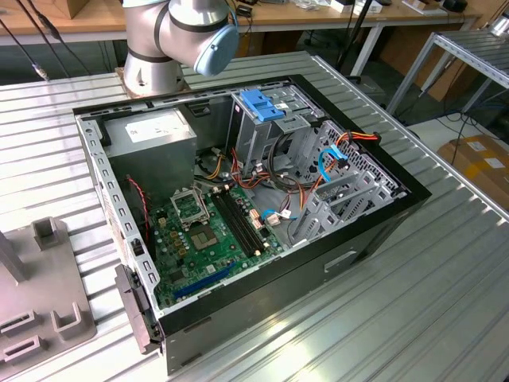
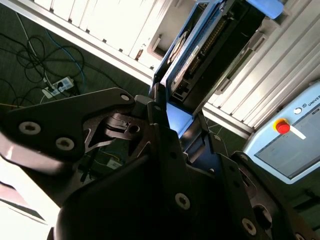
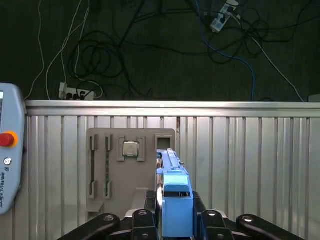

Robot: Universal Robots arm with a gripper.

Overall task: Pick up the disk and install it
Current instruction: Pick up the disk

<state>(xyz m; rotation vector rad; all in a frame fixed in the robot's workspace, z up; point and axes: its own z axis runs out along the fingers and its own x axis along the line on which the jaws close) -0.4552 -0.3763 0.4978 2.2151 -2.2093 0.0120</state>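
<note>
I have the hand point(image 3: 174, 212) clamped on the disk point(image 3: 174, 192); in both wrist views its black fingers point(image 2: 159, 125) sit tight against either side of it, no gap showing; the disk hangs in the air, clear of the ribbed surface point(image 3: 250, 165), so I judge the pick-up done and the install not yet.

What matters is how it sits in the grip: it stands on edge, long axis running straight out from the hand, so the free end leads; in the first wrist view I look along its thin edge, and beyond that end lies the grey fixture point(image 3: 115, 175) with a chip point(image 3: 131, 148) in one pocket; a pendant point(image 3: 7, 165) rests near the fixture.

In the exterior view the case point(image 1: 350, 247) lies open on the surface, at the exterior view's right of that fixture; so I judge the disk is over the fixture's side, well apart from the case.

As for looks: flat and slim, framed in bright blue plastic; the second wrist view shows a dark face with a pale label strip between the blue rails; I see nothing bent or loose.
</note>
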